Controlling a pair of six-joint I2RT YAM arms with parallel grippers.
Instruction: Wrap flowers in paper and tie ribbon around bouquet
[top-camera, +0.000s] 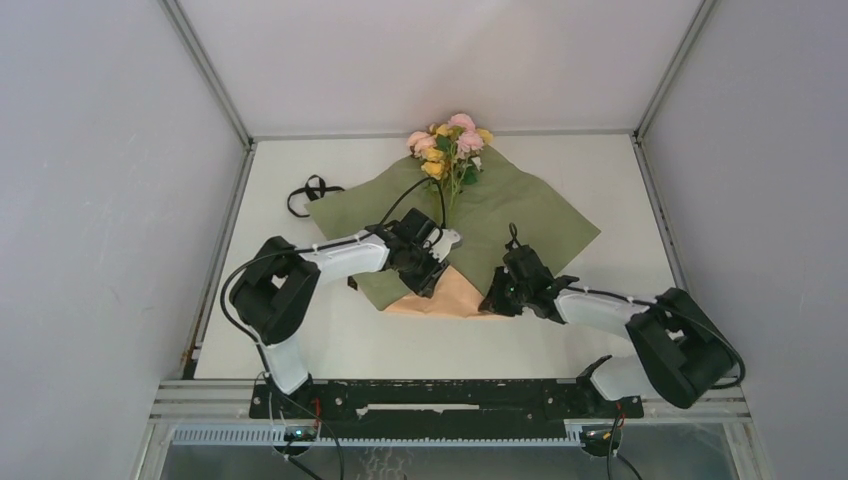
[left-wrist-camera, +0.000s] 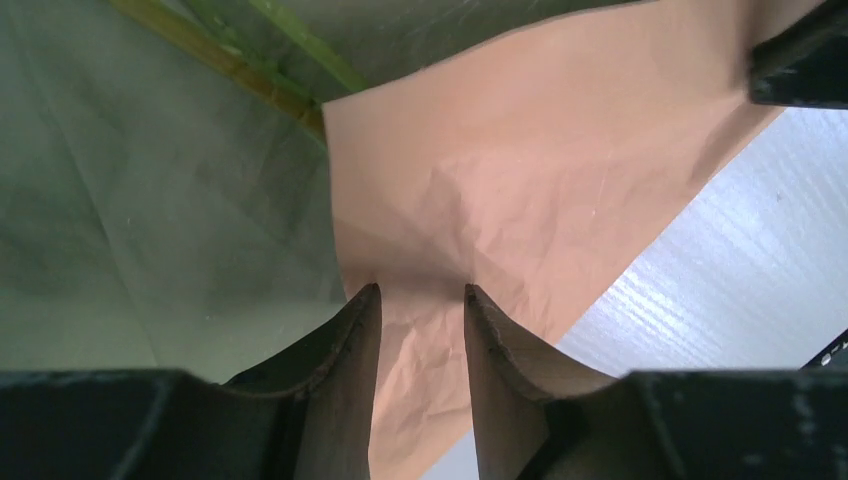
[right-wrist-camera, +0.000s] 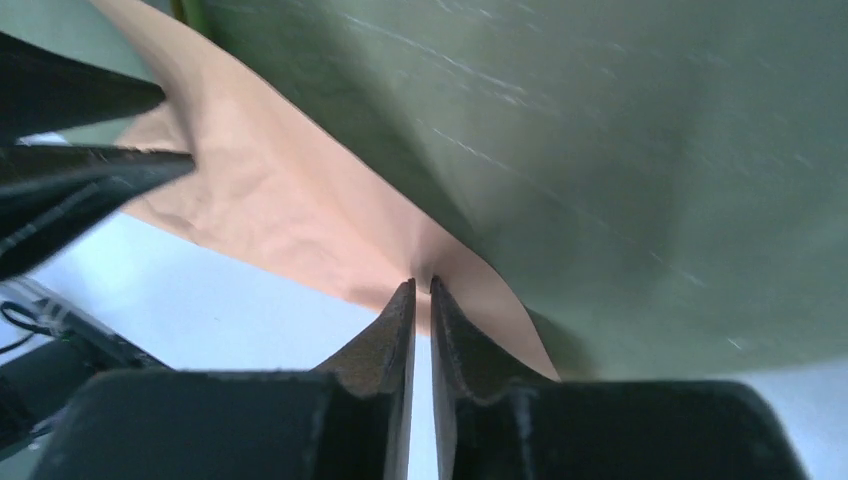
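Early in wrapping, I judge: the flowers (top-camera: 450, 140) at 12 o'clock on the paper (top-camera: 530, 215), my left gripper (left-wrist-camera: 422, 290) parted over its 6 o'clock flap, my right gripper (right-wrist-camera: 422, 283) narrow, grip unclear; next, fold a side across.

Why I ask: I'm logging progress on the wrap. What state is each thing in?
paper: flat, green face up, near corner folded over showing peach.
flowers: lying on the paper, unwrapped, blooms at far corner.
ribbon: loose on the table left of the paper, untied.
left gripper: open, over the peach fold.
right gripper: jaws nearly together at the fold's edge; grip unclear.
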